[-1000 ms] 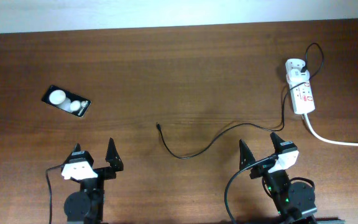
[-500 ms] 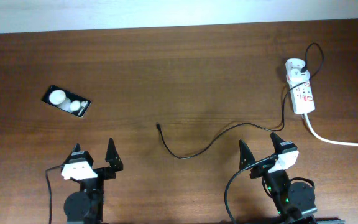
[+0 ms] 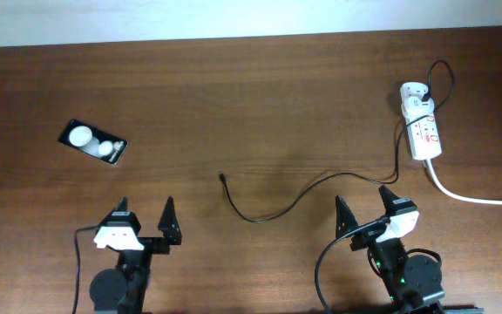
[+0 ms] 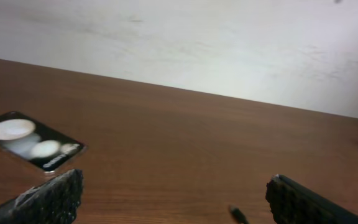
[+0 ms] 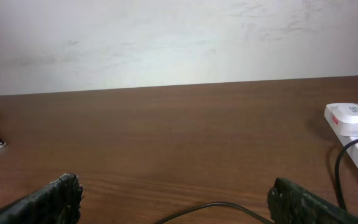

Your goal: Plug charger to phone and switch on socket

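The phone (image 3: 93, 142), black with two white round patches, lies flat at the left; it also shows in the left wrist view (image 4: 31, 139). The charger cable (image 3: 268, 212) runs from its plug tip (image 3: 222, 178) at table centre to the white adapter (image 3: 414, 93) on the socket (image 3: 424, 133) at the far right. The plug tip shows blurred in the left wrist view (image 4: 236, 213). My left gripper (image 3: 145, 208) is open and empty, near the front edge, below the phone. My right gripper (image 3: 366, 204) is open and empty, just in front of the cable (image 5: 216, 206).
The socket's thick white cord (image 3: 478, 199) runs off the right edge. The socket and adapter show at the right of the right wrist view (image 5: 353, 121). A pale wall stands behind the table's far edge.
My left gripper has turned and shifted slightly to the right. The right arm, phone, cable and socket have not moved.
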You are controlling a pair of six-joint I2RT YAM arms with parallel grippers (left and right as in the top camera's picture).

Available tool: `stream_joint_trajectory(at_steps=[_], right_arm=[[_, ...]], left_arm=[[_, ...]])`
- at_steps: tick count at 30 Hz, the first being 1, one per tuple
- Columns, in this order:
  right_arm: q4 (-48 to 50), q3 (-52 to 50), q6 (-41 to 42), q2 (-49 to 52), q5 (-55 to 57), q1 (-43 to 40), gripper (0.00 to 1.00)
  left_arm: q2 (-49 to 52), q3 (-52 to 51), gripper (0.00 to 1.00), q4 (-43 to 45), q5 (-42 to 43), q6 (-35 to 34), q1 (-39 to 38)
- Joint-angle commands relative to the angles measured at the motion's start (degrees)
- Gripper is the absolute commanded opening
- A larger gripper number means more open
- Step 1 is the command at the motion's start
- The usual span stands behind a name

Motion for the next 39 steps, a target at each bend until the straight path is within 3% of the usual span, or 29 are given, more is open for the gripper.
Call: stream_joint_trajectory(at_steps=[1, 6, 9, 14, 18, 31, 34, 35, 37, 39], right_arm=[[-0.44, -0.28, -0.57, -0.48, 0.15, -0.35, 0.99], [-0.44, -0.28, -0.59, -0.48, 0.15, -0.35, 0.99], [-0.44, -0.28, -0.57, -0.48, 0.15, -0.35, 0.99], [-0.44, -0.28, -0.57, -0.48, 0.13, -0.35, 0.99], [-0.44, -0.28, -0.57, -0.48, 0.13, -0.35, 0.99], [-0.44, -0.28, -0.57, -0.48, 0.15, -0.35, 0.99], [-0.44, -0.28, -0.57, -0.48, 0.15, -0.35, 0.99], [-0.44, -0.28, -0.57, -0.48, 0.15, -0.35, 0.99], [-0.44, -0.28, -0.59, -0.48, 0.15, -0.35, 0.99], [-0.44, -0.28, -0.59, -0.48, 0.15, -0.35, 0.99]], left_arm=[[1.16, 2.56, 0.99, -0.22, 3.43, 0.31, 0.35], [11.54, 11.72, 0.99, -1.55, -0.20, 2.93, 0.35], [24.50, 22.77, 0.99, -4.94, -2.10, 5.86, 0.35], [46.64, 46.01, 0.99, -18.27, -9.77, 5.88, 0.35], [58.49, 59.39, 0.99, -26.97, -10.51, 5.86, 0.35], [62.73, 60.11, 0.99, -29.51, -9.79, 5.79, 0.35], [62.73, 60.11, 0.99, -29.40, -4.90, 5.64, 0.35], [62.73, 60.11, 0.99, -29.31, -5.81, 3.74, 0.35], [63.06, 60.13, 0.99, -29.44, -14.40, -8.28, 0.35], [63.82, 60.81, 0.99, -29.66, -16.72, -10.82, 0.35]])
